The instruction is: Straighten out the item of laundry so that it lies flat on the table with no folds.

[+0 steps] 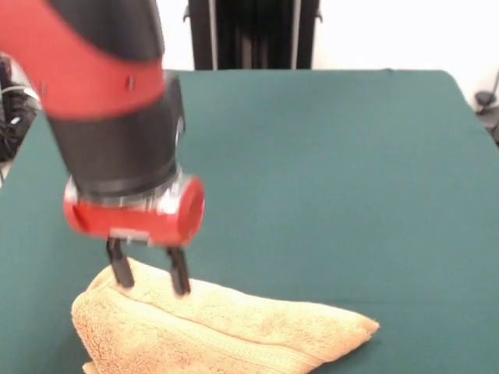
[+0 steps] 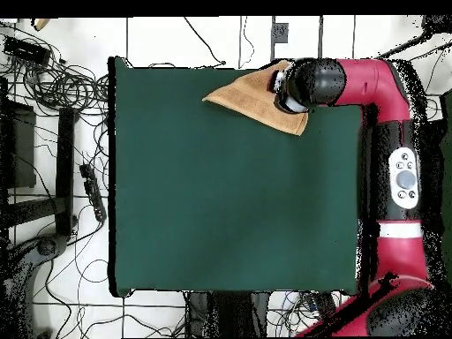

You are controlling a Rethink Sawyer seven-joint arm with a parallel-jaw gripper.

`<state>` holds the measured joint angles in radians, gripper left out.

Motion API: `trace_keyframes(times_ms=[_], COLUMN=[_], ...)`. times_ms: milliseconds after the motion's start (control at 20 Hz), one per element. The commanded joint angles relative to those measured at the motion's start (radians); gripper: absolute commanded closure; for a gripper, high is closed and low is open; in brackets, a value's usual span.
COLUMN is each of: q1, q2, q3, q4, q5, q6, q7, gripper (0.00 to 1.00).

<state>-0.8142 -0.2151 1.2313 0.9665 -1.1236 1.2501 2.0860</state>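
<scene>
Toward seven o'clock on the dark green felt table (image 1: 327,171), narrow jaws of the red-and-black gripper (image 1: 148,274) press the folded orange-yellow terry towel (image 1: 234,331), apparently to pinch an edge.

Fluffy terry towel (image 1: 226,331) on matt felt-like table (image 1: 335,179); glossy plastic arm (image 1: 101,62).

An orange-yellow terry towel (image 1: 226,331) is lying bunched and folded over itself. It is sitting at the green worktop's (image 1: 335,179) edge.

My arm (image 1: 101,70) is red and black, my gripper (image 1: 150,276) black-fingered at lower left of the frame. The towel (image 1: 226,331) is orange-yellow; the table (image 1: 335,195) plain dark green.
</scene>
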Motion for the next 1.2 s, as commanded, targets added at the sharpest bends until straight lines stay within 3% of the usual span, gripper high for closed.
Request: trace_keyframes(times_ms=[50,150,300,400,650,1000,1200], q1=[0.035,0.059,0.075,0.099,0.155,0.195,0.170], q2=[-0.192,-0.208,-0.142,-0.075,0.103,0.269,0.306], q3=[-0.140,-0.191,-0.230,-0.254,-0.278,-0.160,-0.079], q4=[0.395,0.372,0.267,0.152,-0.180,-0.567,-0.651], q5=[0.141,0.130,0.147,0.140,0.108,0.026,-0.008], q6=[-0.020,-0.010,-0.047,-0.059,0.042,0.213,0.279], q7=[0.222,0.179,0.187,0.139,-0.084,-0.440,-0.629], gripper=[0.00,0.00,0.00,0.00,0.00,0.00,0.00])
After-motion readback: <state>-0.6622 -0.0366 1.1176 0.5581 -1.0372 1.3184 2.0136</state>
